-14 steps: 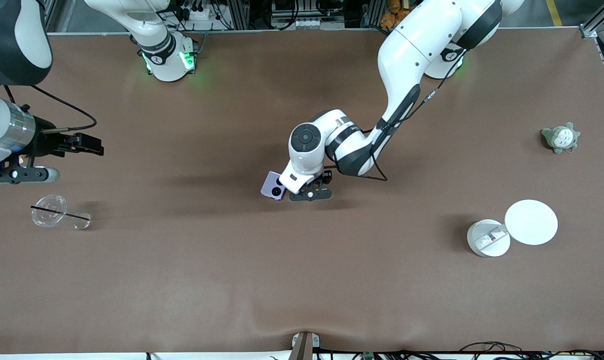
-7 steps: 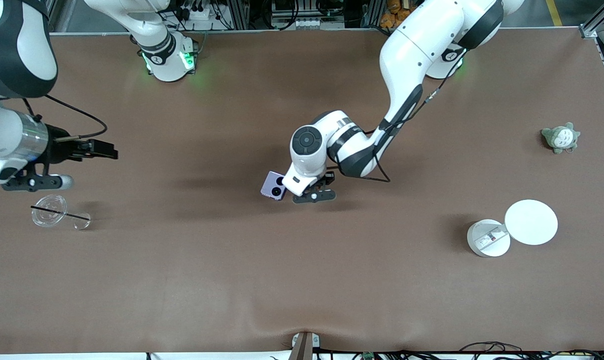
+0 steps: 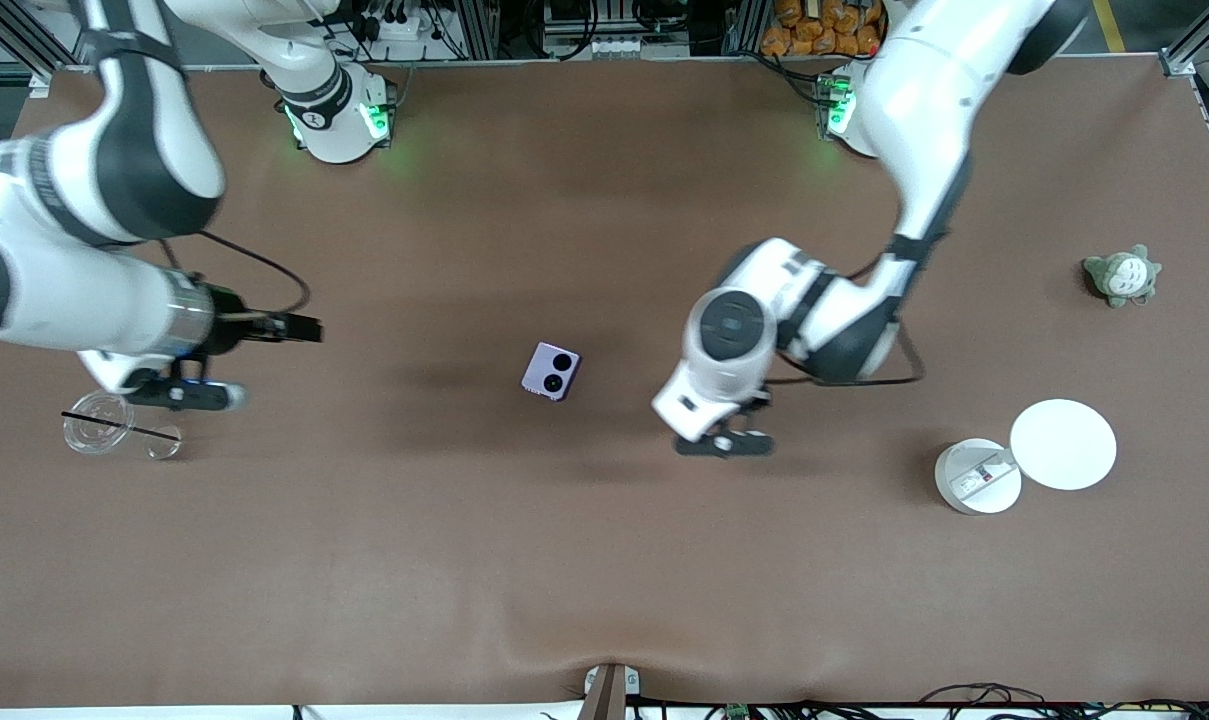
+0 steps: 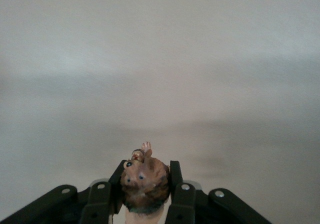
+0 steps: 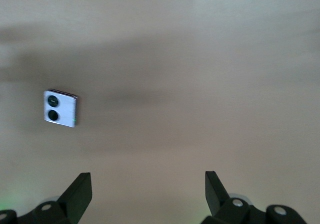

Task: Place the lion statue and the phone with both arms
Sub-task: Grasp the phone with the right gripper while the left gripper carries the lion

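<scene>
**Lion clamped in left gripper, phone lying free mid-table**

Nearest the front camera I have the small round white open container [image 3: 977, 477], with its flat white disc lid [image 3: 1062, 444] touching it at about 2 o'clock. Neither belongs to the job.

The left gripper [image 3: 716, 437] hangs over bare table at roughly 9 o'clock from that container. On its wrist view the fingers [image 4: 176, 180] are pressed against both sides of the tiny brown lion statue [image 4: 145, 181], head end toward the lens. I judge the grip firm enough for a carry. From the front, the wrist hides the figurine.

The clear plastic cup with a black straw [image 3: 99, 425] lies toward the right arm's end.

The small square lilac folded phone [image 3: 551, 371] rests flat, camera circles up, at about 10 o'clock from the left gripper, with nothing touching it.

The right gripper [image 3: 299, 327] sits at 9 o'clock from the phone, pointing at it. Its fingers [image 5: 80, 190] are wide apart and empty, so I read it as lined up for a pick.

Farthest off is the grey-and-white plush [image 3: 1122, 275].
</scene>
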Available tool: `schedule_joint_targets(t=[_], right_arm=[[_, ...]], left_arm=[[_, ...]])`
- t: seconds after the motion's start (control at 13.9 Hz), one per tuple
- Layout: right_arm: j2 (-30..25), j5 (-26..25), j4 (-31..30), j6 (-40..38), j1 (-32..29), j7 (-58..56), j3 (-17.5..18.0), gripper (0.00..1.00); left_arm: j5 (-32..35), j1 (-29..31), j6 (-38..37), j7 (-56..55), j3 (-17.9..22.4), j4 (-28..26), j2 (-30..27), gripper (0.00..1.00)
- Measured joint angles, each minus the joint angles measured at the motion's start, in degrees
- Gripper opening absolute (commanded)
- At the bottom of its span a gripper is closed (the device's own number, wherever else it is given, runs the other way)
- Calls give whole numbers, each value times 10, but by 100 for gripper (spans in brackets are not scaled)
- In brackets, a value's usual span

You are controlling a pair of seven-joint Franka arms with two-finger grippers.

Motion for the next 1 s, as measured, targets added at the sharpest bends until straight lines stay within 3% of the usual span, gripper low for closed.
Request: schedule_joint_targets(t=[0.36,0.57,0.86,1.0], right_arm=[[18,22,-91,156,82,109,2,100],[50,23,-112,225,145,196,2,100],[114,23,-122,328,199,241,2,100],[138,23,-124,369,213,268,2,100]], left_arm=[[-3,134,-2,166,-5,-19,-10,0],[-4,200,-2,246,-7,-35,-10,0],[1,209,-2,265,-9,-38,-10,0],[37,204,-2,265,-10,-40,-10,0]])
